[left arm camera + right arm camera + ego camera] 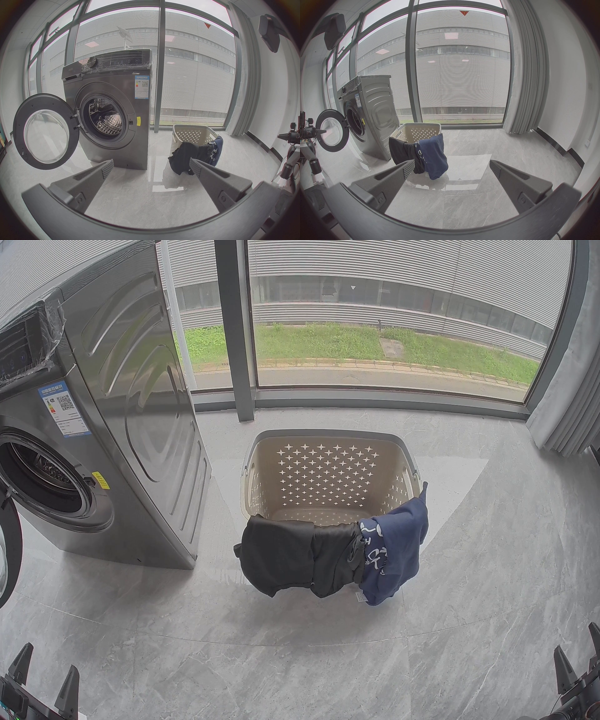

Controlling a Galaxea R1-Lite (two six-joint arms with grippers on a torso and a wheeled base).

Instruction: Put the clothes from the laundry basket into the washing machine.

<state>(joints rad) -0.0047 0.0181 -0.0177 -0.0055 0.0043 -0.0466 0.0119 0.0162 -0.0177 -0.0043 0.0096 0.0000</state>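
- Seen from the head, a beige laundry basket [325, 474] stands on the floor at 12 o'clock, with the washer [125, 415] at 10 o'clock.
- A black garment [290, 555] and a blue garment [397, 546] hang side by side over the basket's near rim, touching each other.
- The left gripper [49, 671] sits low at 7 o'clock and the right gripper [576, 646] at 5 o'clock. Both have their jaws spread and hold nothing, and both are well apart from the clothes.
- The step looks to be the first pick. It would go best to pinch a garment at its fold on the rim, where the cloth bunches.
- Lift high enough for the hanging tail to clear the rim and not drag its neighbour along.
- The left wrist view faces the drum [106, 117] head-on, with the door [45, 131] swung wide open. From the head, that opening is cut off at the edge.
- The head view looks down inside the basket, whereas both wrist views see it side-on.
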